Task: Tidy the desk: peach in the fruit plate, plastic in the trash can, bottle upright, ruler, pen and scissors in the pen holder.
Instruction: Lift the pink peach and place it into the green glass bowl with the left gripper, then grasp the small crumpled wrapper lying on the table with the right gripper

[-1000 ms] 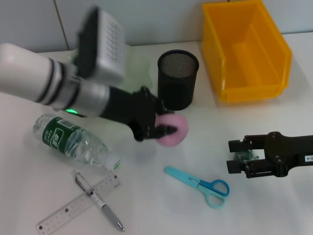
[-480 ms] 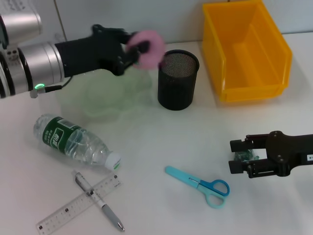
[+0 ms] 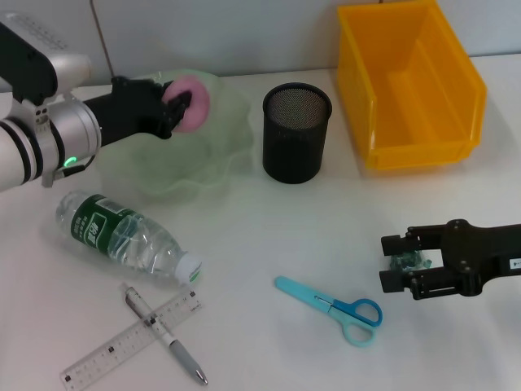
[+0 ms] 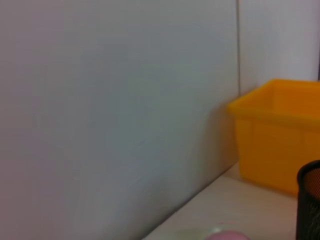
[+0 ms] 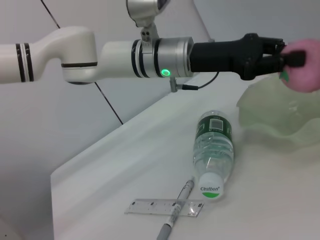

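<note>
My left gripper (image 3: 177,104) is shut on the pink peach (image 3: 192,103) and holds it over the back of the pale green fruit plate (image 3: 213,167); the peach (image 5: 305,65) and plate (image 5: 280,115) also show in the right wrist view. The bottle (image 3: 122,235) lies on its side at the left. Near the front edge, the pen (image 3: 165,334) lies across the ruler (image 3: 122,346). The blue scissors (image 3: 330,308) lie front of centre. At the right my right gripper (image 3: 392,261) is open, low over the table, with the crumpled green plastic (image 3: 407,261) below its fingers.
The black mesh pen holder (image 3: 296,130) stands just right of the plate. The yellow trash can (image 3: 411,81) stands at the back right against the wall.
My left gripper carried the peach from in front of the pen holder back and left to above the fruit plate. The right arm barely moved.
</note>
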Robot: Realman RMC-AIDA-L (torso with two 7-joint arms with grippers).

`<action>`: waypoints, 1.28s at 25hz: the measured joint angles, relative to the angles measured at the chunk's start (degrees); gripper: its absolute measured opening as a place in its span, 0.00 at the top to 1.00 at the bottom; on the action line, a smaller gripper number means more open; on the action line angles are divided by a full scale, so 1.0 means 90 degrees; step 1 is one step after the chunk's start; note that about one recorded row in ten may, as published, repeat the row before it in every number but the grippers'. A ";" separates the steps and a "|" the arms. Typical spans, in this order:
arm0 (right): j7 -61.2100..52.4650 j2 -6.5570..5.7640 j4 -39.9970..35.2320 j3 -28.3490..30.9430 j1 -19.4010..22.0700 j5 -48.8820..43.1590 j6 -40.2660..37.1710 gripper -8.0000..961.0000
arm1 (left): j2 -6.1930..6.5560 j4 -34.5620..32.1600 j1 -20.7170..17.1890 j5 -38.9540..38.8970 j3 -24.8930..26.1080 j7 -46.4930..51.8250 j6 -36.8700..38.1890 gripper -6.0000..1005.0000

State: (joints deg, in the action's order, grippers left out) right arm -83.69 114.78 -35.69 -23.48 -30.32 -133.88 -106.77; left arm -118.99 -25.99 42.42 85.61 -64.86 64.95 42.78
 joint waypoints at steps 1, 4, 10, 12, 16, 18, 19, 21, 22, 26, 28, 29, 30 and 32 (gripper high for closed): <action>0.0000 0.0000 0.0000 0.0000 0.0000 0.0000 0.0000 0.24 | 0.0000 0.0000 0.0000 0.0000 0.0000 0.0000 0.0000 0.80; 0.0004 0.0000 0.0000 -0.0045 0.0000 0.0000 0.0008 0.24 | 0.0011 0.0074 0.0001 -0.0001 0.0008 0.0146 -0.0084 0.76; 0.0012 0.0000 0.0000 -0.0143 -0.0023 0.0002 0.0031 0.24 | 0.0019 0.0083 -0.0030 0.0006 0.0005 0.0296 -0.0096 0.61; 0.0012 0.0000 0.0000 -0.0153 -0.0028 0.0004 0.0034 0.24 | 0.0017 0.0084 -0.0032 0.0008 0.0005 0.0298 -0.0097 0.54; 0.0004 0.0001 0.0000 -0.0159 -0.0041 0.0005 0.0048 0.24 | 0.0017 0.0085 -0.0041 0.0010 0.0007 0.0300 -0.0095 0.37; 0.0004 0.0002 0.0000 -0.0159 -0.0041 0.0006 0.0054 0.24 | 0.0018 0.0086 -0.0047 0.0010 0.0008 0.0323 -0.0072 0.28; 0.0004 0.0003 0.0000 -0.0158 -0.0041 0.0008 0.0056 0.24 | 0.0021 0.0079 -0.0052 0.0009 0.0009 0.0391 -0.0038 0.26; 0.0002 0.0004 0.0000 -0.0157 -0.0044 0.0013 0.0057 0.25 | 0.0043 0.0041 -0.0058 0.0013 0.0010 0.0613 0.0105 0.21; -0.0001 0.0004 0.0000 -0.0156 -0.0045 0.0013 0.0058 0.25 | 0.0056 0.0018 -0.0067 0.0019 0.0010 0.0737 0.0231 0.19; -0.0008 0.0007 0.0000 -0.0155 -0.0048 0.0018 0.0058 0.25 | 0.0108 -0.0425 -0.0309 0.0045 0.0045 0.1324 0.1188 0.14; -0.0009 0.0005 0.0000 -0.0155 -0.0049 0.0018 0.0062 0.25 | 0.0123 -0.0820 -0.0549 0.0049 0.0064 0.1600 0.1794 0.14; -0.0009 0.0003 0.0000 -0.0154 -0.0049 0.0018 0.0069 0.25 | 0.0135 -0.0946 -0.0630 0.0050 0.0067 0.1688 0.2012 0.14; -0.0010 0.0001 -0.0001 -0.0155 -0.0050 0.0016 0.0088 0.25 | 0.0199 -0.1294 -0.0832 0.0051 0.0038 0.1980 0.2877 0.14; -0.0011 0.0001 -0.0005 -0.0155 -0.0050 0.0015 0.0090 0.25 | 0.0230 -0.1377 -0.0875 0.0051 0.0020 0.2056 0.3170 0.14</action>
State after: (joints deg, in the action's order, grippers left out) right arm -83.78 114.79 -35.73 -24.87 -30.77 -133.74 -105.96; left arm -116.92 -38.38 34.55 86.07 -64.68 83.45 71.31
